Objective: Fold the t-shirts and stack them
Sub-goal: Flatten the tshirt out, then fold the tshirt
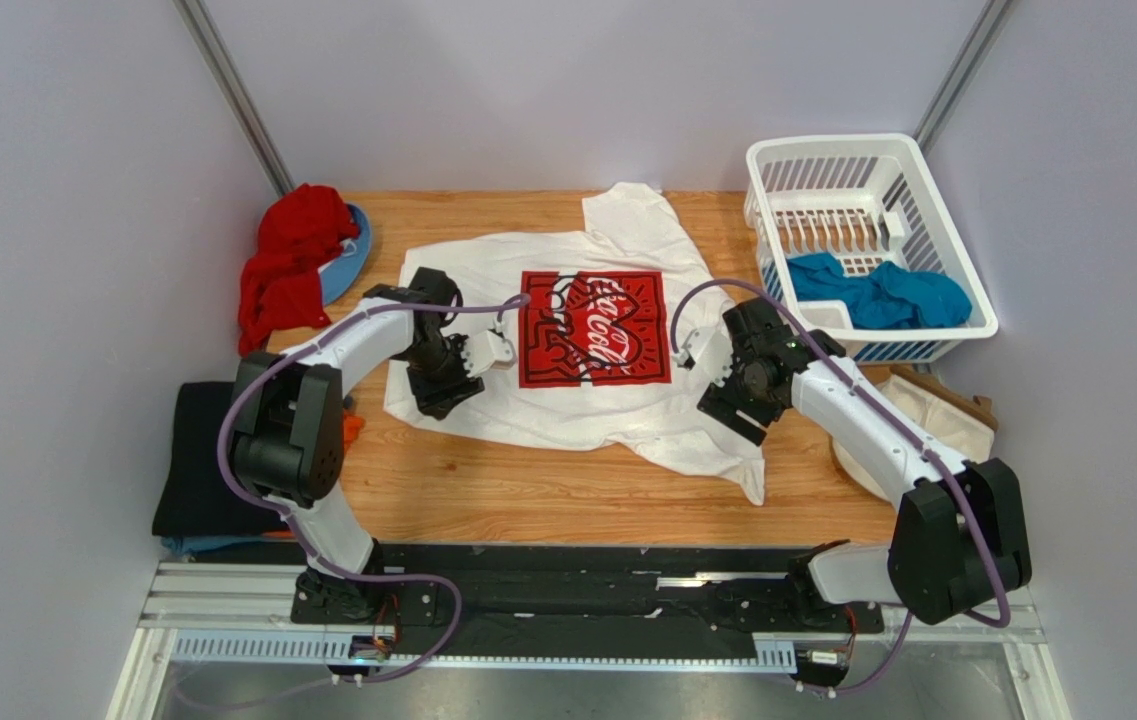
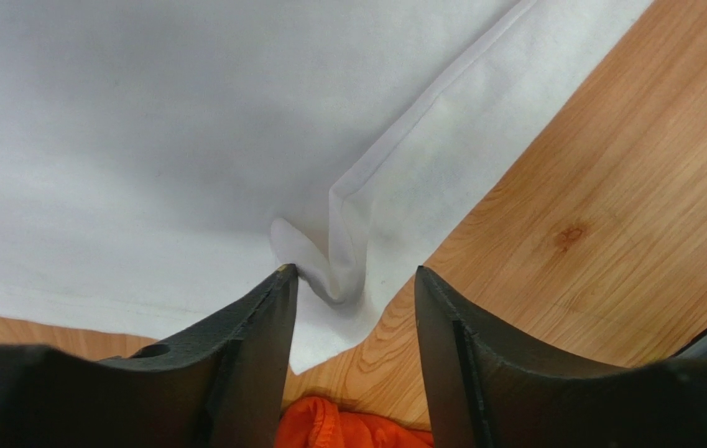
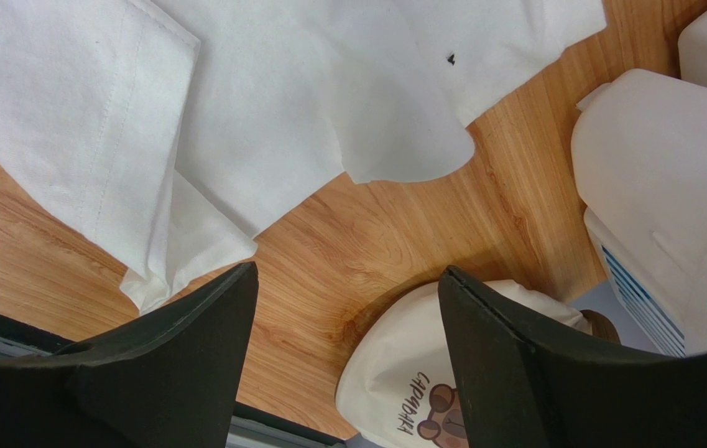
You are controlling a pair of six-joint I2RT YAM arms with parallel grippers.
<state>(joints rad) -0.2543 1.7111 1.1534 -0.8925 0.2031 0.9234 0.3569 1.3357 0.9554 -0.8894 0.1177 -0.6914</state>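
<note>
Fingers of the left gripper [image 2: 352,275] are spread, nothing clamped. A little rucked-up loop of hem from the white t-shirt [image 1: 589,398] sits right between them, touching one of them. The orange shirt [image 2: 348,429] peeks in just below that. The right gripper [image 3: 348,275] is parted too and holds nothing. It hangs over bare wood, with the shirt's edge just beside one finger and the cream bear bag [image 3: 413,397] under it.

Zooming out: the white tee is spread print-up across the middle of the counter [image 1: 559,503], with one arm at each side of the red print. So I'd say we're at the grab-for-the-first-fold step, and nothing's folded on this one yet. Next move, my guess: the left just needs to pinch shut on that loop. The right has to slide over onto cloth and get a finger under an edge first. Then both lift together so the fold comes out straight.

Count:
- 1 white tee
- 1 red shirt [image 1: 292,255], bunched at the far left corner
- 1 teal shirt [image 1: 882,296], in the white basket [image 1: 830,146] at the far right corner
- 1 black shirt [image 1: 206,450] by the left edge
- 1 orange one beside it
- something blue [image 1: 356,252] under the red one, can't tell whether it's another shirt
- 1 basket, 1 bag, 2 grippers
</note>
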